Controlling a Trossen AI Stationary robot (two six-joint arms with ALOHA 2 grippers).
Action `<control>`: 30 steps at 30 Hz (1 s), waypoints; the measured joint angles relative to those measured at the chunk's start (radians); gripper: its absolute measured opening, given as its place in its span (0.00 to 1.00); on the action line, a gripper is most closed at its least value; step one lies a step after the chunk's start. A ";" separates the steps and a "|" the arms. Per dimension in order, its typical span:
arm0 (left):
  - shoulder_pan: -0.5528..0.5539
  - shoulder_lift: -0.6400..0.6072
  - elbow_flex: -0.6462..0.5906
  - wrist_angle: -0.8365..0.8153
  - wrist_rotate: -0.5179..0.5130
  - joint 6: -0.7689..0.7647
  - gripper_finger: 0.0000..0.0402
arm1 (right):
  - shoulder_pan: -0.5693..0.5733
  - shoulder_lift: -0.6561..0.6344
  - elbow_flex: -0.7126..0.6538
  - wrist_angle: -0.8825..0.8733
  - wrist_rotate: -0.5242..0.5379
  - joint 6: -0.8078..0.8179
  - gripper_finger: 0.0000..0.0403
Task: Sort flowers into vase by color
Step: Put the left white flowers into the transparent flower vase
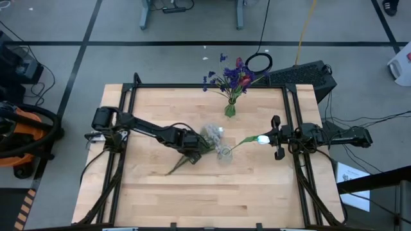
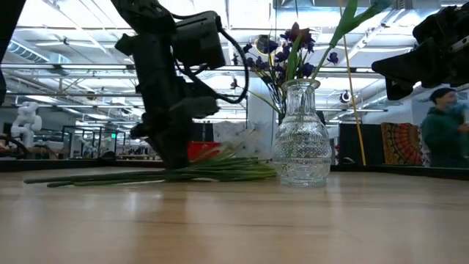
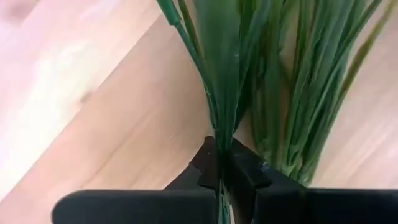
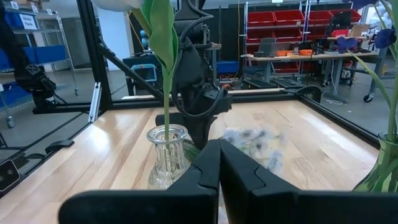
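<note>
A bunch of flowers lies flat on the table: green stems (image 1: 178, 165) (image 2: 146, 176) and pale blossoms (image 1: 212, 133) (image 4: 255, 140). My left gripper (image 1: 193, 150) (image 3: 221, 165) is down on this bunch, shut on stems. Next to it a clear glass vase (image 1: 225, 154) (image 2: 302, 139) (image 4: 168, 155) holds one white flower (image 1: 262, 139) that leans toward the right edge. My right gripper (image 1: 277, 138) (image 4: 219, 165) hovers shut just right of that bloom and touches nothing. A far vase (image 1: 230, 109) holds purple-blue sprays and a dark red bud (image 1: 244, 81). My left gripper pinches a thin bundle of green stems and leaf blades (image 3: 219, 121) between its two fingers, about midway along the bunch. The fingers come from above, slanting in from the table's left. The stems lie along the table top, and more blades (image 3: 292, 93) sit beside the fingers outside the hold.
A black frame (image 1: 212, 85) runs along the table's far, left and right edges. Bare wood (image 1: 212, 199) lies toward the near edge. A person (image 2: 443, 136) stands in the room beyond the table. A large black box sits past the far right corner.
</note>
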 joint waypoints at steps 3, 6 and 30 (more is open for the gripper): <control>0.011 -0.054 -0.007 -0.077 -0.021 -0.001 0.03 | 0.000 0.000 0.000 0.000 0.000 0.000 0.00; 0.027 -0.146 -0.003 -0.149 -0.073 -0.007 0.03 | 0.000 0.000 0.000 0.000 0.000 0.000 0.00; 0.051 -0.786 -0.003 0.086 -0.426 0.104 0.03 | 0.000 0.000 0.000 0.000 0.000 0.000 0.00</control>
